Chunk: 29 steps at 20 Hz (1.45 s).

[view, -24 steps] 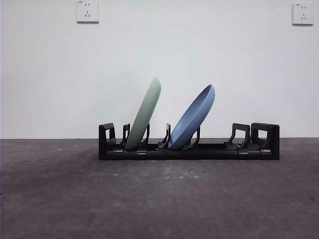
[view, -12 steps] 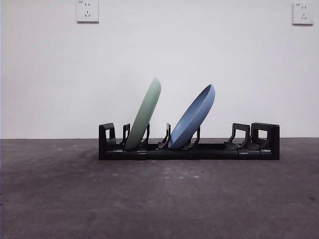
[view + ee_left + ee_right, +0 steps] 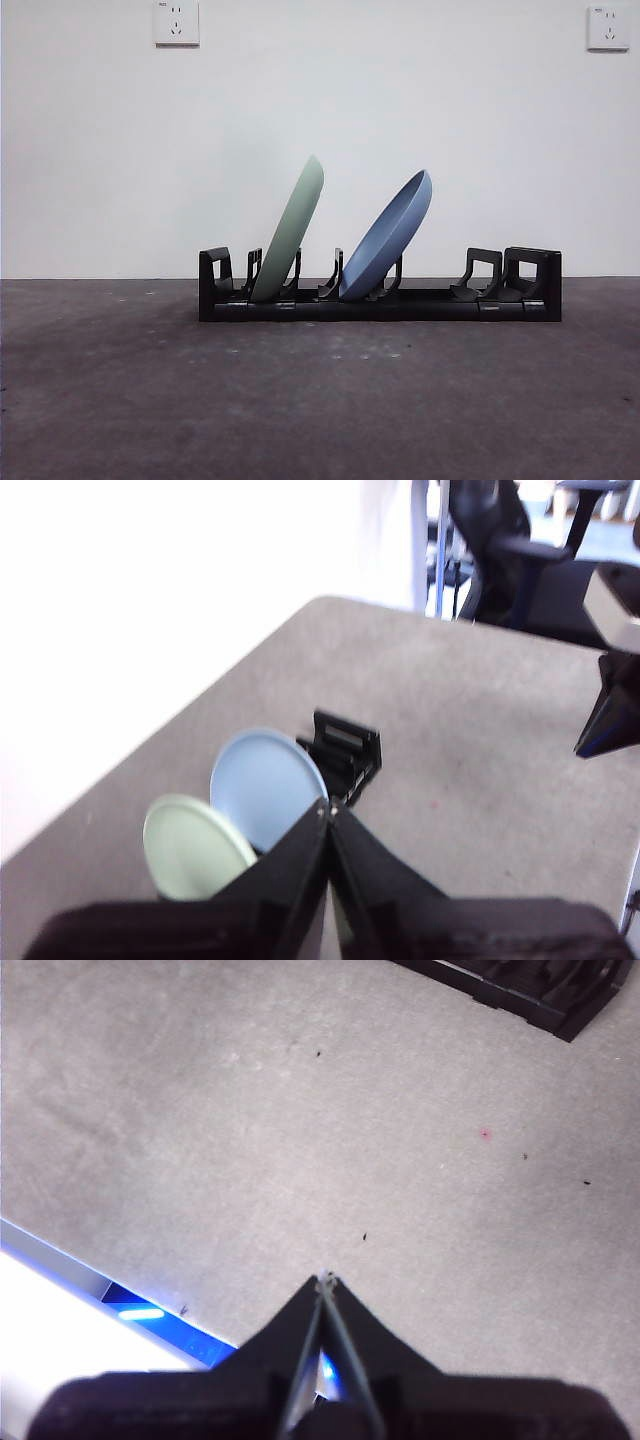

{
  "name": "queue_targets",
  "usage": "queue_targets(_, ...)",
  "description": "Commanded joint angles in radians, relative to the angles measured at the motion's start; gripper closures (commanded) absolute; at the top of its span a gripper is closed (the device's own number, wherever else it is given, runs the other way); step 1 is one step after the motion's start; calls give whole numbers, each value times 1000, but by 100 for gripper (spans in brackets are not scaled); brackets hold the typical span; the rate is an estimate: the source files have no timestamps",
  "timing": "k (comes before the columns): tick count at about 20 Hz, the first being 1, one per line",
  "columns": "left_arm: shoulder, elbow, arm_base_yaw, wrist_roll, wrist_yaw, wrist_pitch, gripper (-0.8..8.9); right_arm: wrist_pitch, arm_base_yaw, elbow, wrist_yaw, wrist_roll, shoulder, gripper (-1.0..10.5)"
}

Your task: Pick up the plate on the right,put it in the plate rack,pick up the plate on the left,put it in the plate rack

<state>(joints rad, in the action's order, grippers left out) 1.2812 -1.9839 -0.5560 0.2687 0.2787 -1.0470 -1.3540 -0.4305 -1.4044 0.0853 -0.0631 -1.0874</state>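
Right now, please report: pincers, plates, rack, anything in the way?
Left pincer shut, empty, above the rack. Right pincer shut, empty, over bare table. Green plate and blue plate both leaning in the rack. No obstacle seen.

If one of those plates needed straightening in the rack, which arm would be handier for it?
Probably the left. Its end effector, shut and empty, looks slantwise down at the green plate and blue plate in the plate rack. The right end effector, also shut, sees only the rack's end at its picture's edge.

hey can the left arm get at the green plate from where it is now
Probably yes. The left gripper, jaws shut, sits back above the green plate, which leans in the plate rack with nothing over it; it would need to open first.
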Motion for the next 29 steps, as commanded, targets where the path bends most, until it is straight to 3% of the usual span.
queue_targets(1,-49,130,82,51,99,132,817,-21,-1,5,0,7,-4,944)
queue_targets(7,-327,766,294,49,148,700,817,-21,-1,5,0,7,-6,944)
queue_targets(11,-550,1106,431,50,126,874,817,-21,-1,5,-1,7,-9,944)
queue_targets(16,-783,1400,541,50,-2,907,817,-21,-1,5,-1,7,-10,944)
queue_targets(19,-906,1545,563,34,-18,907,817,-21,-1,5,-1,7,-10,944)
queue_targets(25,-1116,1827,584,-89,-23,984,817,-21,-1,5,-1,7,-10,944)
queue_targets(29,-1226,1976,584,-200,-129,983,817,-21,-1,5,-1,7,-10,944)
